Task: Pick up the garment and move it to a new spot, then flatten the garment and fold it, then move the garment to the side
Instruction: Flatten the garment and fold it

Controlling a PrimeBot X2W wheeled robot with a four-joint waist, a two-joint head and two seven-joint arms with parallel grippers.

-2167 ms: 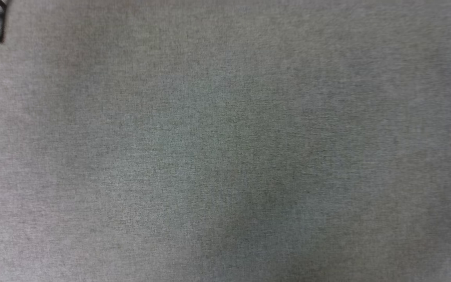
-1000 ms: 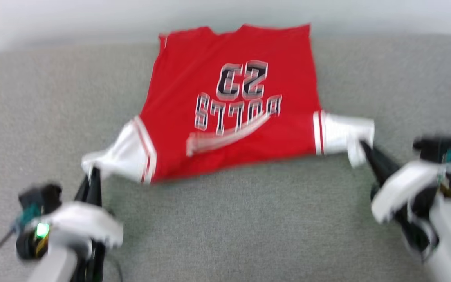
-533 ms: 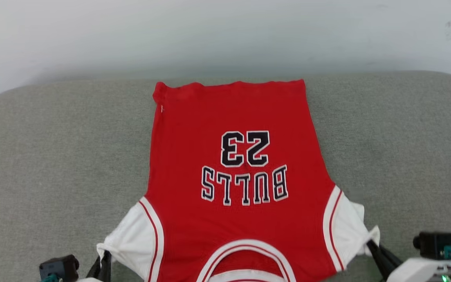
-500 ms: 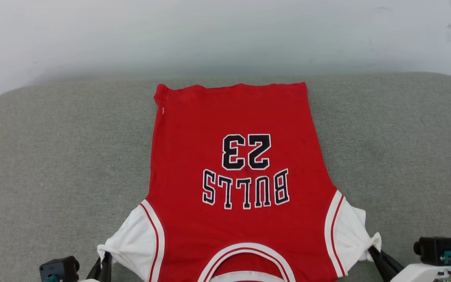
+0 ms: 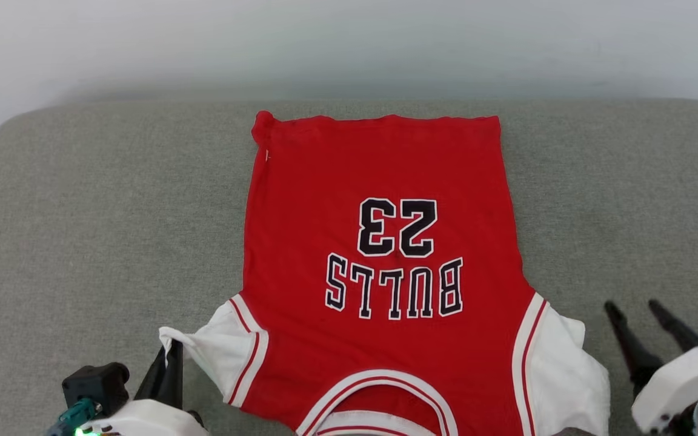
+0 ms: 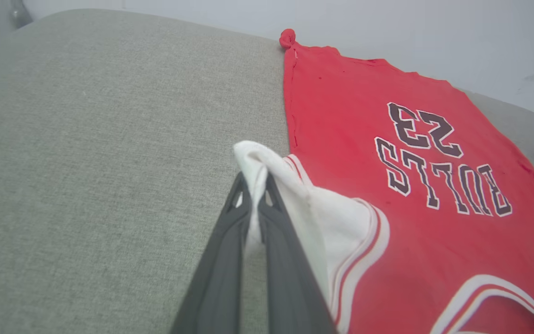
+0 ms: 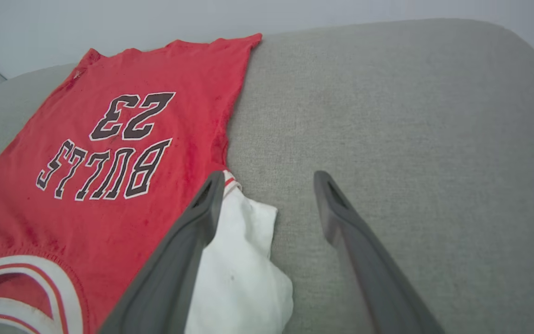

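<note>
The garment (image 5: pixel 385 175), a red jersey, lies spread on the grey cushion with its black "BULLS 23" lettering up, hem far and collar near. My left gripper (image 5: pixel 170 354) is shut on the tip of the white left sleeve (image 5: pixel 216 345), lifting it slightly. In the left wrist view this gripper (image 6: pixel 254 188) pinches a bunch of the white sleeve (image 6: pixel 336 218). My right gripper (image 5: pixel 632 306) stands open just right of the right sleeve (image 5: pixel 567 363), holding nothing. In the right wrist view this gripper (image 7: pixel 268 178) is spread wide, with the sleeve (image 7: pixel 244 273) lying slack beside its left finger.
The grey fabric cushion (image 5: pixel 94 212) has rounded far corners and ends at a pale wall (image 5: pixel 349 42) behind. Bare cushion stretches to both sides of the jersey (image 7: pixel 410 116).
My right gripper has opened and let go of the right sleeve, which now lies slack on the cushion. The left gripper keeps its hold. The head view has shifted slightly.
</note>
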